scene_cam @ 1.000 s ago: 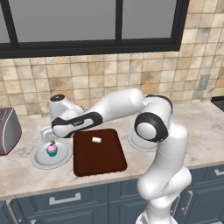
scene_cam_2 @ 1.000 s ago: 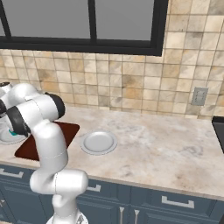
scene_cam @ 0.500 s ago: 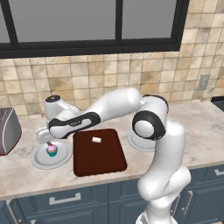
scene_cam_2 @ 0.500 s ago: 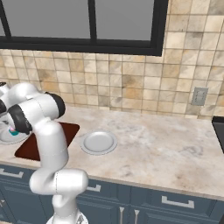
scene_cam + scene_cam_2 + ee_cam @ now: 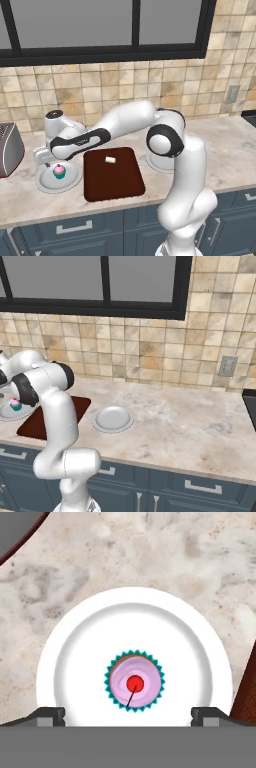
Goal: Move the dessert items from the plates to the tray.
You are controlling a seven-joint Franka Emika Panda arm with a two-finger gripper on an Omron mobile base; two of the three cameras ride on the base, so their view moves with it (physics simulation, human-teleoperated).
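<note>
The pink-frosted cupcake (image 5: 134,684) with a red cherry and teal wrapper stands in the middle of a round light plate (image 5: 75,627). My gripper (image 5: 129,714) hangs open right above it, one fingertip on each side and neither touching it. From the left base view, the gripper (image 5: 49,163) hovers over the cupcake (image 5: 59,171) on the left plate (image 5: 45,184). The small white block (image 5: 110,159) lies on the dark brown tray (image 5: 115,182). A second plate (image 5: 112,419) sits empty to the tray's right.
A grey toaster (image 5: 7,150) stands at the counter's left end, close to the cupcake plate. The tray's edge (image 5: 248,694) lies just beside that plate. The tiled wall runs behind, and bare marble counter (image 5: 190,426) stretches to the right.
The hand has swung left and down from just behind the cupcake plate to above it. The jaws stayed open. The desserts have not moved.
</note>
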